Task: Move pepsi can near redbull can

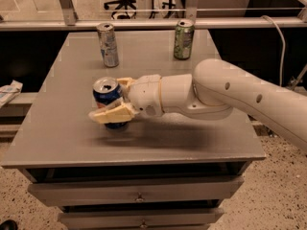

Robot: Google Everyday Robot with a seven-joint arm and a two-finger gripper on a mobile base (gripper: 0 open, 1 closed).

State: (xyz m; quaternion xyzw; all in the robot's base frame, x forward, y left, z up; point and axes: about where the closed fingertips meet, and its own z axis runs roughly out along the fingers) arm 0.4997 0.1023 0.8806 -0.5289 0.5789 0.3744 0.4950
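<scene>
The pepsi can point(106, 94), stout and dark blue with a silver top, stands upright on the grey table point(62, 128), left of centre. My gripper point(114, 99) reaches in from the right and is closing on it: one cream finger point(111, 115) lies across the can's front, the other point(125, 82) is behind its top. The redbull can point(108, 44), slim and silver-blue, stands upright at the back left, well beyond the pepsi can.
A green can point(183, 39) stands at the back right of the table. My white arm point(230, 97) crosses the right half of the tabletop. Drawers point(139, 195) sit below the front edge. A rail point(144, 23) runs behind the table.
</scene>
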